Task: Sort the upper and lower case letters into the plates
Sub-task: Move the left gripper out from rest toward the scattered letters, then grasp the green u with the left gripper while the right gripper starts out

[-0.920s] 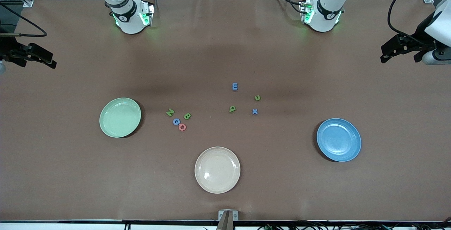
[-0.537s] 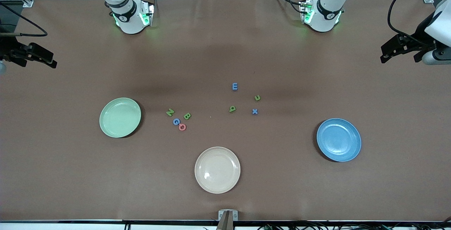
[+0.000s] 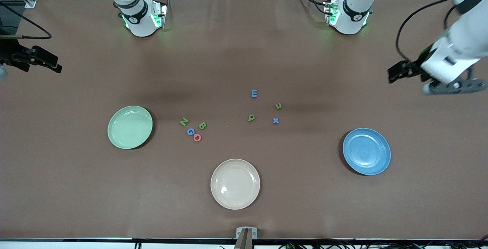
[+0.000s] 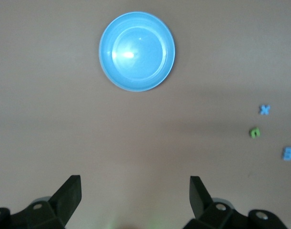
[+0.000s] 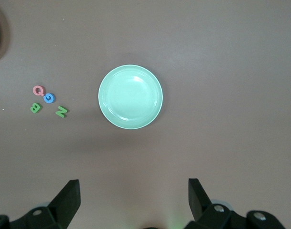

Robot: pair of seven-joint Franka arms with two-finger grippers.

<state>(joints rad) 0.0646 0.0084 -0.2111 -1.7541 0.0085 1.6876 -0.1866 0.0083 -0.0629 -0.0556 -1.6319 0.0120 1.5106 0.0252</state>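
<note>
Several small letters lie in two groups on the brown table. A green N (image 3: pixel 184 121), green B (image 3: pixel 202 126), blue letter (image 3: pixel 191 131) and a red letter (image 3: pixel 197 137) lie beside the mint green plate (image 3: pixel 130 127). A blue E (image 3: pixel 254 93), two green letters (image 3: pixel 278 106) (image 3: pixel 251 118) and a blue x (image 3: pixel 275 120) lie nearer the blue plate (image 3: pixel 366 151). Both plates hold nothing. My left gripper (image 3: pixel 394 74) (image 4: pixel 135 191) hangs open over bare table at the left arm's end. My right gripper (image 3: pixel 56 67) (image 5: pixel 134 191) is open over the right arm's end, empty.
A cream-beige plate (image 3: pixel 235 183) sits nearest the front camera, between the two coloured plates. The two arm bases (image 3: pixel 142 16) (image 3: pixel 350 12) stand at the table's edge farthest from the front camera. A small bracket (image 3: pixel 246 233) sits at the front edge.
My left arm has swung in from the table's end toward the middle, its gripper still open. The right arm, letters and plates have not moved.
</note>
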